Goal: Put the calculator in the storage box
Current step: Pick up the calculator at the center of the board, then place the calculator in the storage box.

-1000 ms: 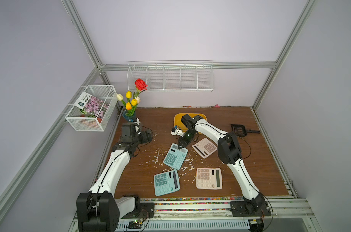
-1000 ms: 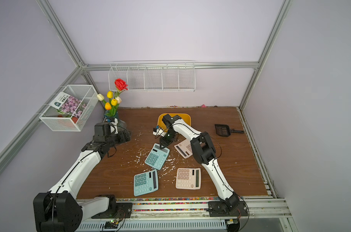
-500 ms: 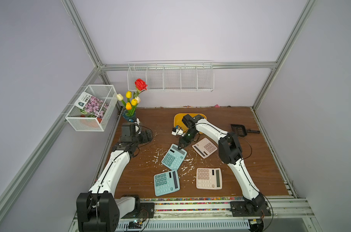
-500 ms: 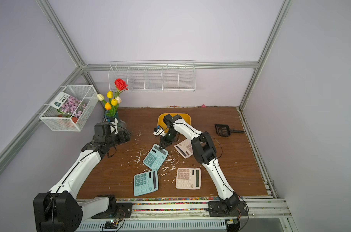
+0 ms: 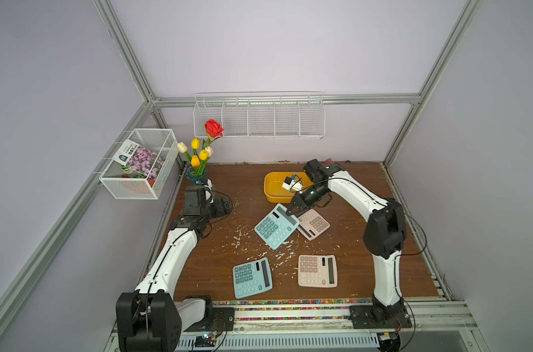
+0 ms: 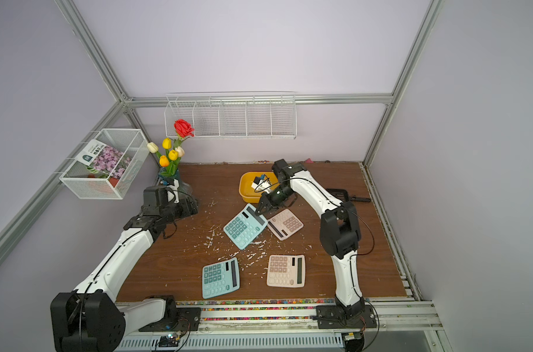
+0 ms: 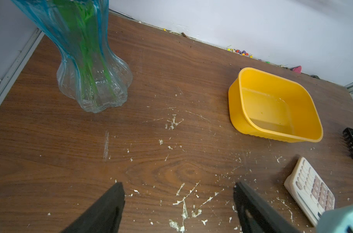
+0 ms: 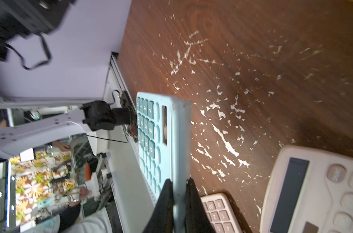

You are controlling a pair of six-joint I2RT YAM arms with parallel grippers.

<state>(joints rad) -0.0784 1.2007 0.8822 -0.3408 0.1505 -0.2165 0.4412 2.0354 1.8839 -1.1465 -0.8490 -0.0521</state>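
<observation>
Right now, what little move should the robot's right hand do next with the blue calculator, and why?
Probably lift it and swing it over the storage box. The right gripper is shut on one edge of the teal calculator, so it looks ready to carry. The box sits empty just behind it, only a short way off.

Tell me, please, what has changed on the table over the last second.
The right pincer closed on the display edge of the teal calculator beside it and raised that edge, shifting it slightly toward the yellow storage box. The left pincer stayed open near the vase; the other three calculators and the box did not move.
</observation>
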